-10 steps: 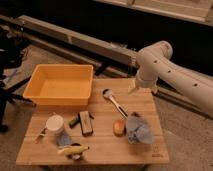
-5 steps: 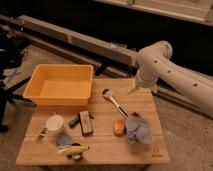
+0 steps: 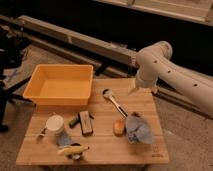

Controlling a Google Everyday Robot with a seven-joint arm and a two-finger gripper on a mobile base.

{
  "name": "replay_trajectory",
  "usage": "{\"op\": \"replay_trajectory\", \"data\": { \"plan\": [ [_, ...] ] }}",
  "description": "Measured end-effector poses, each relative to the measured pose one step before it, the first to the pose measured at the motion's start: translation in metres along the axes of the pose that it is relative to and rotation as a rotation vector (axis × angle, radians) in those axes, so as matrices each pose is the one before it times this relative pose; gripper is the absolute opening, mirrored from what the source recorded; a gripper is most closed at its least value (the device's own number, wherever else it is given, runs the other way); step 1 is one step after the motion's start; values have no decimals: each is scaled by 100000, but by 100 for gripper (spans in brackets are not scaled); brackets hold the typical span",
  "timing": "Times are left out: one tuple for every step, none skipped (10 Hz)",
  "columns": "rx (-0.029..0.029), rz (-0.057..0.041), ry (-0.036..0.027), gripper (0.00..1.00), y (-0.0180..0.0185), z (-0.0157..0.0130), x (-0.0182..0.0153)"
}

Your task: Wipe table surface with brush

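The table surface (image 3: pixel 146 104) is a light-wood top of joined planks. The brush (image 3: pixel 116 104) lies on it near the far middle, with its round pale head (image 3: pixel 106 93) toward the tub and its handle running toward the front right. My gripper (image 3: pixel 134 89) hangs from the white arm (image 3: pixel 157 62) over the table's far edge. It is to the right of the brush head and apart from it.
A yellow plastic tub (image 3: pixel 62 85) stands at the far left. A black block with a pale centre (image 3: pixel 86 122), an orange lump (image 3: pixel 118 127), a blue-grey cloth (image 3: pixel 137 129), a white cup (image 3: pixel 55 124) and a banana (image 3: pixel 72 149) lie toward the front.
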Motion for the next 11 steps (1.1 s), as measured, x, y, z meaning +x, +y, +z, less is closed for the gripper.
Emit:
{"op": "replay_trajectory", "data": {
  "plan": [
    [-11, 14, 8, 80, 11, -7, 0],
    [9, -10, -5, 80, -8, 2, 0],
    [-22, -24, 55, 80, -4, -18, 36],
    [-223, -194, -112, 80, 36, 23, 3],
    [-2264, -2450, -1309, 80, -240, 450, -168],
    [-1870, -3295, -1234, 80, -1193, 1018, -61],
    [-1874, -2413, -1359, 80, -1303, 1409, -58],
    [-1789, -2163, -1115, 80, -1299, 1698, -28],
    [-1389, -2225, -772, 80, -1463, 1960, 113],
    [-930, -1481, -555, 80, -1251, 1747, 210],
    [-1272, -708, -582, 80, -787, 1294, 214]
  ]
}}
